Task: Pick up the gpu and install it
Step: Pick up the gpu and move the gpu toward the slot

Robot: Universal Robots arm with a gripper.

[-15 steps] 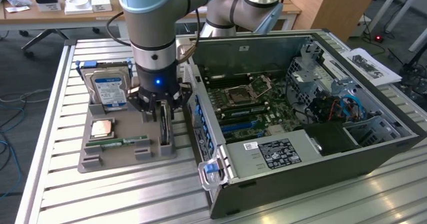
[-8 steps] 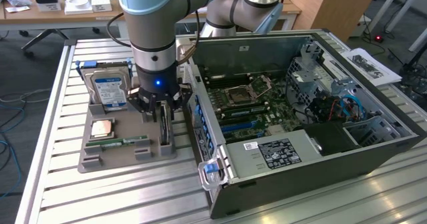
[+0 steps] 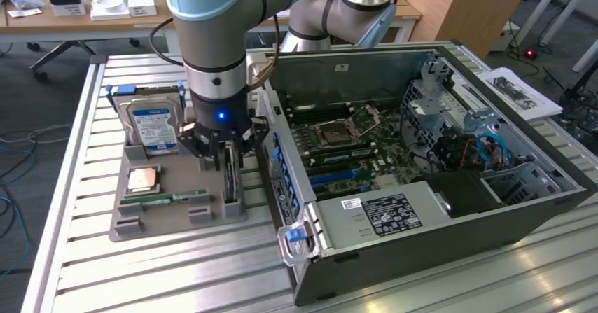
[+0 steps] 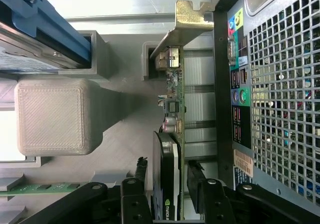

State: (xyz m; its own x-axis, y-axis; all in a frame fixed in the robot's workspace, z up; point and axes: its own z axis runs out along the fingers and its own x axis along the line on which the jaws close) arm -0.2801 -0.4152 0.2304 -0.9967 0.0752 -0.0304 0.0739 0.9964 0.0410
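The gpu point(image 3: 231, 176) stands on its long edge in a slot of a grey holder tray point(image 3: 131, 225), on the side of the tray that lies just beside an open computer case point(image 3: 421, 257). In the wrist view the gpu point(image 4: 175, 99) is seen edge-on, with a black cooler on one face and its metal end bracket point(image 4: 192, 14) at the far end.

The gripper point(image 3: 223, 152) reaches straight down over the card. Its black fingers point(image 4: 141, 171) stand one on each side of the card, partly open, with a thin gap showing at each face. It has hold of nothing, and the card sits in its slot.

Nearest on the tray lies a narrow green memory stick point(image 3: 164, 197). Behind it is a square processor chip point(image 3: 142, 180). Farther back a silver hard drive point(image 3: 153, 124) with a blue label stands upright.

The tray rests on a table point(image 3: 140, 271) of ribbed aluminium slats. On the exterior view's right, the case lies on its side with its panel off. A grey power supply point(image 3: 383, 215) with a black label sits at its near end. The green motherboard point(image 3: 341, 141) lies beyond that. In the wrist view the case's perforated rear panel point(image 4: 280, 109) runs alongside the card.

Farthest off is a wooden desk point(image 3: 56, 19) with small white boxes on it.
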